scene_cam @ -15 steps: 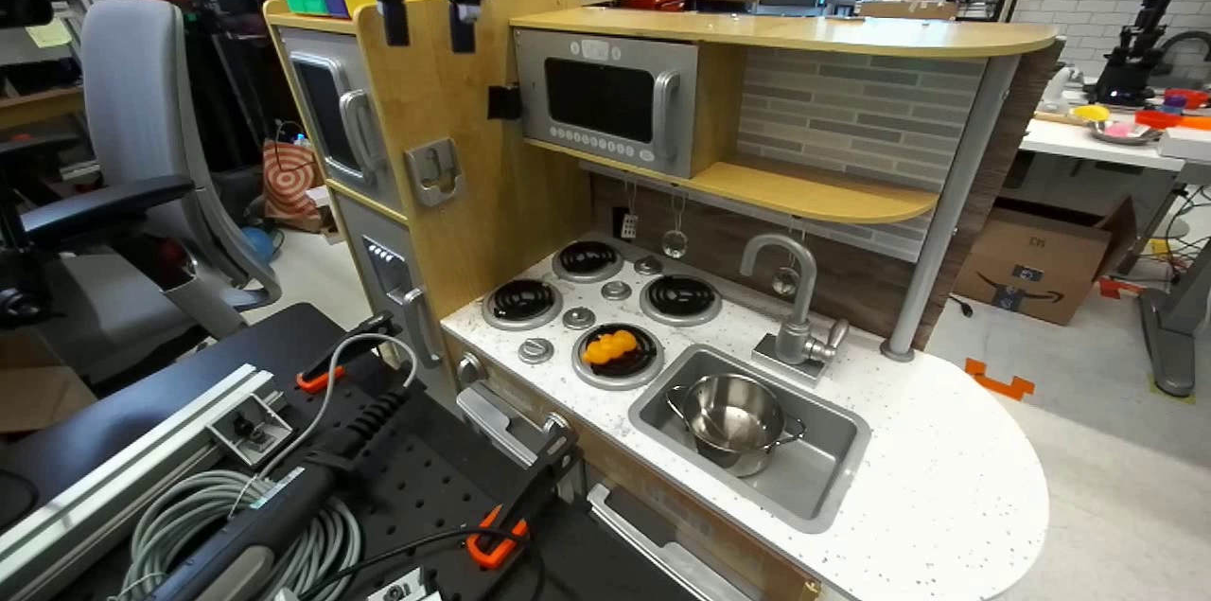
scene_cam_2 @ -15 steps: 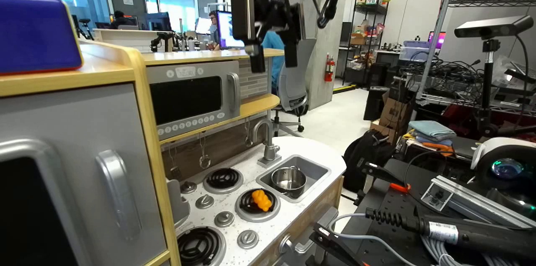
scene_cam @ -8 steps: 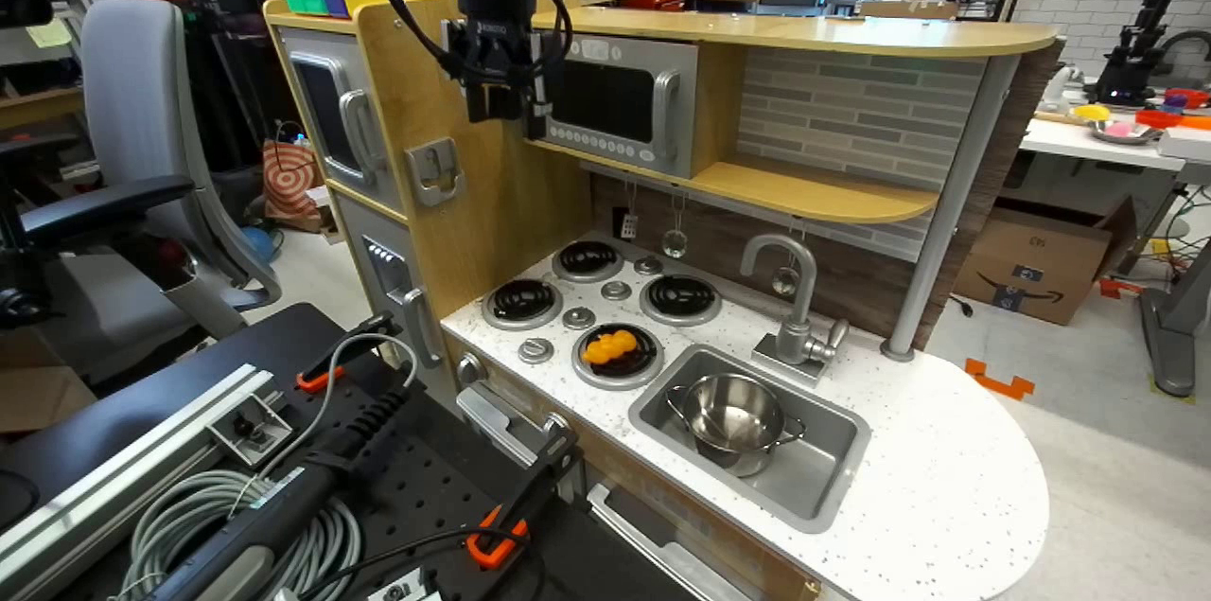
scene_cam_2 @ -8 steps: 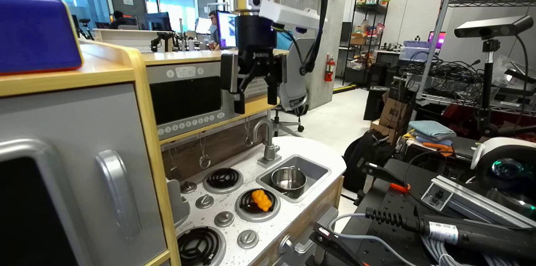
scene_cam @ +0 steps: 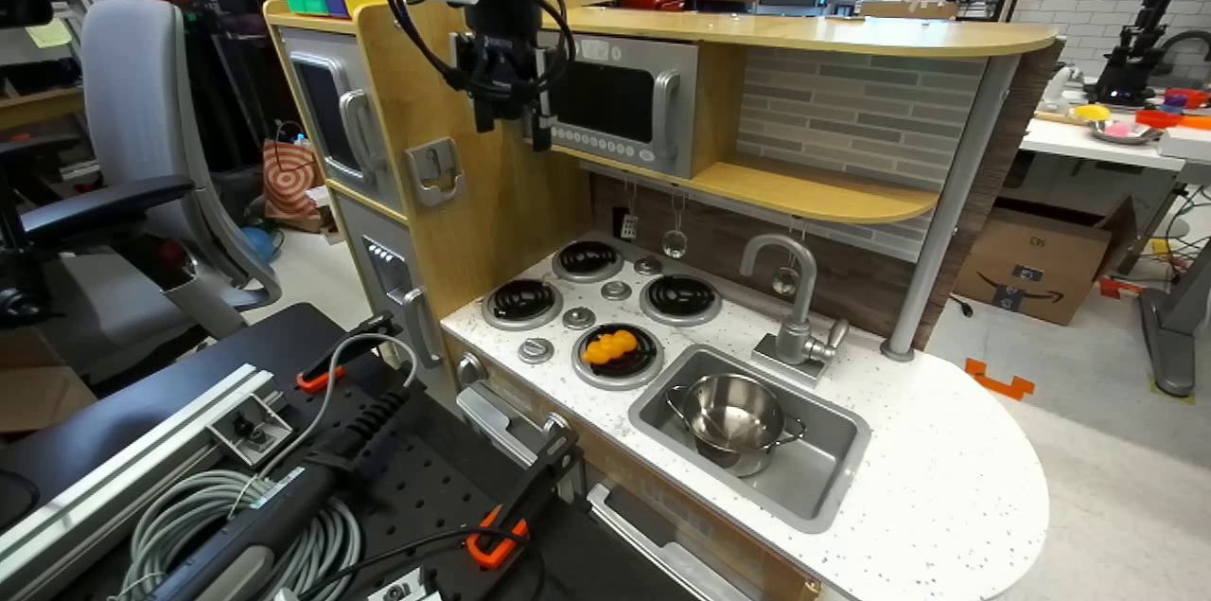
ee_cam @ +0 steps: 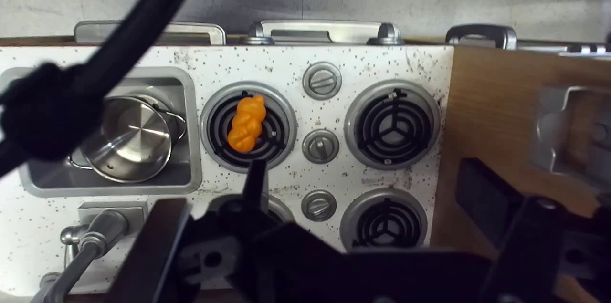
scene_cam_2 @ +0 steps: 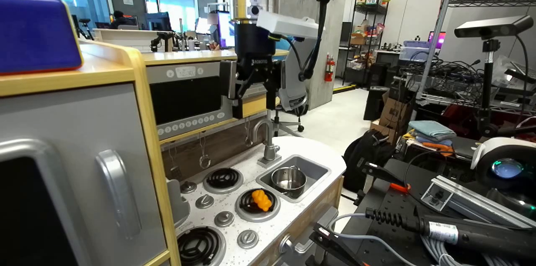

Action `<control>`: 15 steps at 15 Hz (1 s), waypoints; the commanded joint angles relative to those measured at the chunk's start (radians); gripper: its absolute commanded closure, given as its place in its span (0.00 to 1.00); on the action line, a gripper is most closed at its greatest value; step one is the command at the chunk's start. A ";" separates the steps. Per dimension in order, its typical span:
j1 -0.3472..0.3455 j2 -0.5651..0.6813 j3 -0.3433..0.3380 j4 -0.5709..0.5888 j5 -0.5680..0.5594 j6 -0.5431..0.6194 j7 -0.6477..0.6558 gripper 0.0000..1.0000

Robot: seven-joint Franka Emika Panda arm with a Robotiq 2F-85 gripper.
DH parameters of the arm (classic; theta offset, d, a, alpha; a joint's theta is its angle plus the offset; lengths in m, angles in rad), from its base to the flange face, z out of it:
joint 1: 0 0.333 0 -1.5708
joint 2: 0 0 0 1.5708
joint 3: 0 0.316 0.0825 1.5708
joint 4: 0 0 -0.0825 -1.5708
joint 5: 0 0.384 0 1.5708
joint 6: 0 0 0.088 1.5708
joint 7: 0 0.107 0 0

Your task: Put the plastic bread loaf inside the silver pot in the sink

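My black gripper (scene_cam_2: 254, 107) hangs, jaws apart, I can't judge how high; the lumpy orange plastic loaf (ee_cam: 247, 124) lies on a round black burner (ee_cam: 278, 126), the shiny metal pot (scene_cam: 733, 414) in the grey rectangular sink (scene_cam: 816, 464).

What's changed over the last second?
The jaws came down: they sit lower in both exterior views, with most of the drop in the first half second. Nothing was gripped or let go.

Same as before: jaws open, plastic bread loaf on its burner, silver pot in the sink.
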 commanded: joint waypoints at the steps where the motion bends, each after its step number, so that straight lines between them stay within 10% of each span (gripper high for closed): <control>1: 0.026 0.018 -0.029 -0.040 -0.051 0.187 0.140 0.00; 7: 0.090 0.209 -0.157 0.025 -0.256 0.320 0.469 0.00; 15: 0.027 0.535 -0.117 0.215 -0.002 0.406 0.294 0.00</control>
